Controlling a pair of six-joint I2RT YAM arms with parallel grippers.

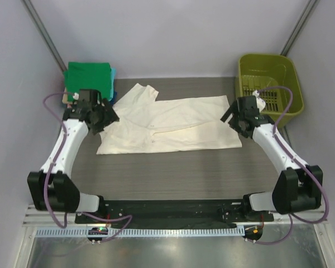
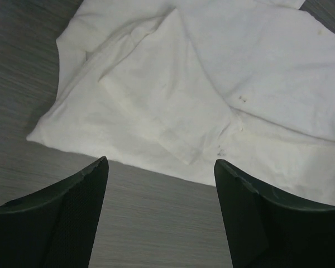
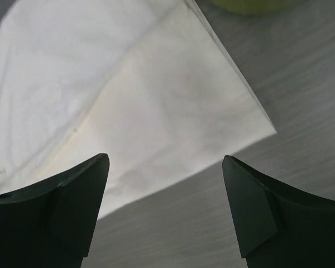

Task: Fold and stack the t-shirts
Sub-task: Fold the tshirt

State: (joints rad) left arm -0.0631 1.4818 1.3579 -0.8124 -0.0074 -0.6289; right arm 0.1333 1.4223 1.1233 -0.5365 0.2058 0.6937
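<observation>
A cream t-shirt (image 1: 173, 123) lies spread and partly folded on the grey table, one sleeve folded inward. It also shows in the left wrist view (image 2: 212, 84) and the right wrist view (image 3: 128, 95). A stack of folded t-shirts, green on top (image 1: 88, 77) with light blue under it, sits at the back left. My left gripper (image 1: 104, 120) is open and empty, well above the shirt's left edge (image 2: 160, 163). My right gripper (image 1: 234, 118) is open and empty over the shirt's right near corner (image 3: 166, 163).
An olive-green plastic basket (image 1: 271, 84) stands at the back right, just behind the right gripper. Grey walls close in the left and right sides. Bare table lies between the shirt and the arm bases.
</observation>
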